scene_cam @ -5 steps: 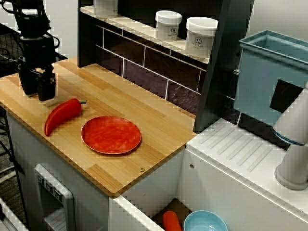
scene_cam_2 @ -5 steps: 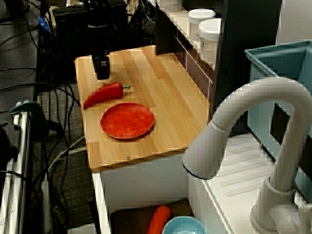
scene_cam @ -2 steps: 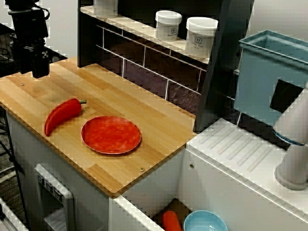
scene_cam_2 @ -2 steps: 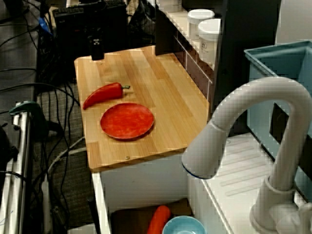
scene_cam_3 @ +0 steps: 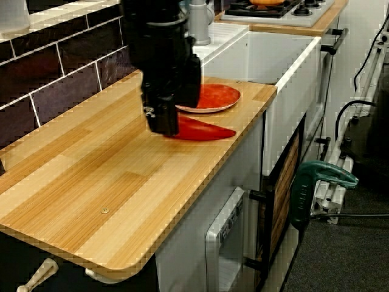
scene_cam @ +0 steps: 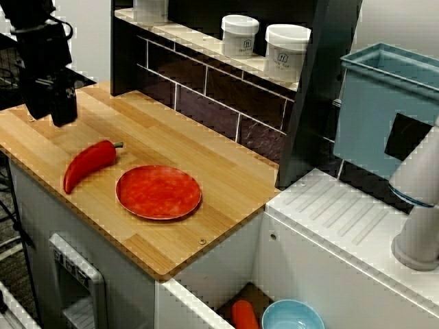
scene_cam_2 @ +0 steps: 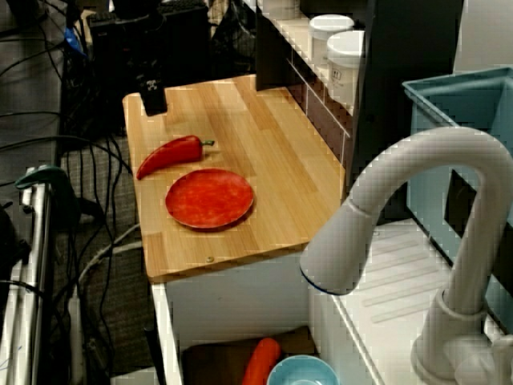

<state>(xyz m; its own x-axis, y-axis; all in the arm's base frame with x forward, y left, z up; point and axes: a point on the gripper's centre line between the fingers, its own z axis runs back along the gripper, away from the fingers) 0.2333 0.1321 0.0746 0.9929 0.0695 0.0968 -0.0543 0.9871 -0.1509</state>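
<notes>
Wooden counter (scene_cam: pixel 206 154): fills the left half of the high front view and runs from the near left edge to the dark tiled back wall.

White sink unit (scene_cam: pixel 329 219): butts against the counter's right end, with a ribbed draining board on top.

Blue bin (scene_cam: pixel 384 110): stands at the far right, behind the draining board.

White tap (scene_cam: pixel 418 205): at the right edge, curving large across the view over the sink (scene_cam_2: pixel 417 176).

Gripper (scene_cam: pixel 53 113): black, pointing down over the far left corner of the counter. The view over the sink puts it at the counter's far edge (scene_cam_2: pixel 152 103). In the view along the counter, its tip (scene_cam_3: pixel 163 125) hangs just above the wood. The fingers read as one dark mass in every view, so I cannot tell how far apart they stand. Nothing is visible in its hold.

Red plate (scene_cam: pixel 158 192): lies flat on the counter, towards the near side and right of the pepper.

Red pepper (scene_cam: pixel 88 163): lies on the wood, near the gripper and on its near-right side. Bare wood shows between the two. It sits just left of the plate, stem end towards the far right. In the view along the counter, the gripper hides part of it (scene_cam_3: pixel 203 129).

Two white jars (scene_cam: pixel 240 35) (scene_cam: pixel 287 53): on the far shelf, side by side.

Blue bowl (scene_cam: pixel 293 317): low in the sink basin, with an orange item (scene_cam: pixel 243 315) just left of it.
</notes>
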